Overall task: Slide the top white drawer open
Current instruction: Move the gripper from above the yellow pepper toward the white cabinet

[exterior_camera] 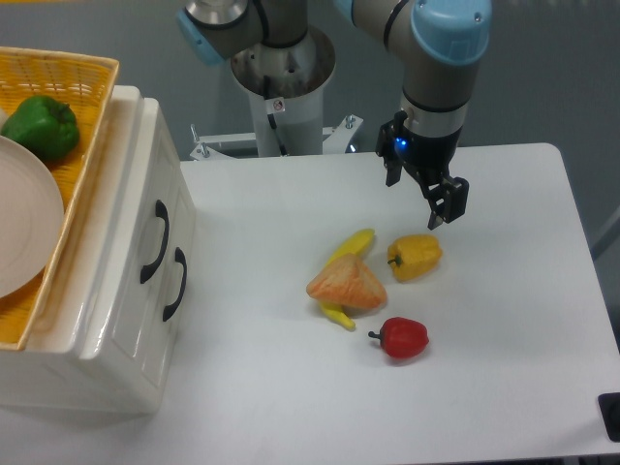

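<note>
Camera view: hand [445, 212] over yellow pepper [416, 257], finger state unclear; top white drawer [145, 237] closed, well apart.

Two drawers [145, 262], three peppers: green [41, 126], yellow [415, 257], red [402, 337]; one banana [347, 252], one basket [73, 77], seemingly one plate [19, 223].
</note>
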Controlling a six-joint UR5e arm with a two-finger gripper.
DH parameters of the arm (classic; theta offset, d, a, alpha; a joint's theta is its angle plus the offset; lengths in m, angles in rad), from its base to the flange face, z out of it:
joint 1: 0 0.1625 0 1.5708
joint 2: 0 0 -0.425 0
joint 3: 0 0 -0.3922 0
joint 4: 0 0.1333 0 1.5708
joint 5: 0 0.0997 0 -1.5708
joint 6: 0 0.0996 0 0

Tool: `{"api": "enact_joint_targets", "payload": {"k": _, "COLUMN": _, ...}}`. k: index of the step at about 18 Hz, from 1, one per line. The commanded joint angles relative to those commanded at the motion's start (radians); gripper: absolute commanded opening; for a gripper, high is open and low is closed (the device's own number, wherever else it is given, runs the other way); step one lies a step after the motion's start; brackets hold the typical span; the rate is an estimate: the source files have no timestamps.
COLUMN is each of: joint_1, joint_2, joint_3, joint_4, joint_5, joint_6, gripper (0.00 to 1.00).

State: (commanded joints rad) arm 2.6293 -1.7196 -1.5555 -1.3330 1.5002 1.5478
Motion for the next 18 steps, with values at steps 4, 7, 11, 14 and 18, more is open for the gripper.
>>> {"api": "enact_joint_targets", "payload": {"k": 4, "joint_1": -0.006, "joint_2": 0.0, "joint_3": 0.002, "joint_4": -0.002, "joint_5": 0.021, "joint_6": 0.0, "gripper": 1.0}}
{"api": "enact_joint_targets", "payload": {"k": 7, "joint_1": -0.021, "joint_2": -0.002, "joint_3": -0.003, "joint_4": -0.005, "joint_5": 0.023, "joint_6": -0.014, "gripper": 1.0}}
{"api": "enact_joint_targets", "payload": {"k": 11, "joint_1": -0.041, "joint_2": -0.014, "joint_3": -0.014, "joint_4": 0.0, "joint_5": 0.017, "joint_6": -0.167, "gripper": 1.0}}
{"api": "enact_joint_targets", "payload": {"k": 14, "joint_1": -0.063, "joint_2": -0.023, "joint_3": -0.018, "joint_4": 0.026, "joint_5": 0.015, "joint_6": -0.219, "gripper": 1.0}}
{"api": "enact_joint_targets", "payload": {"k": 18, "joint_1": -0.074, "joint_2": -0.022, "joint_3": -0.049, "joint_4": 0.028, "joint_5": 0.017, "joint_6": -0.227, "gripper": 1.0}}
